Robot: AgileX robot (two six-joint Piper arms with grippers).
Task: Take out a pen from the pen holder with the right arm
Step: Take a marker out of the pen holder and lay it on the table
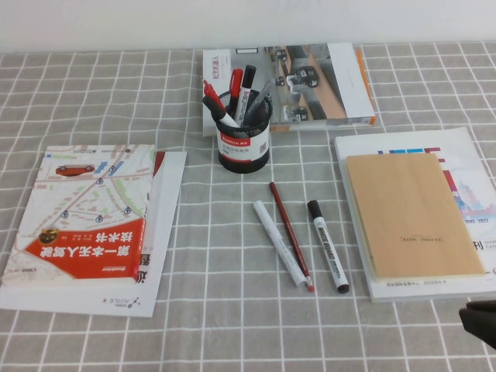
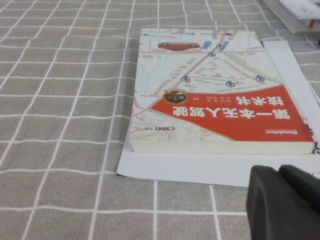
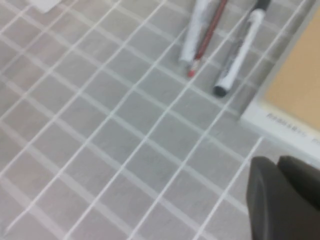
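Right gripper (image 1: 480, 324) clenched empty, near-right worktop corner; left gripper (image 2: 281, 200) clenched beside book (image 2: 220, 100). Pens (image 1: 236, 89) in holder (image 1: 243, 147) look light, stiff, slick: pinch a protruding cap.

Bright, even light; faint soft shadows.

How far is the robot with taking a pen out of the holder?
Done: nothing certain; three pens lie before the pen holder, other pens stand inside. In hand: nothing; the right hand, shut and empty, sits at the near right edge, the left hand is parked near the red book. Left: reach, grip a pen, lift it out.
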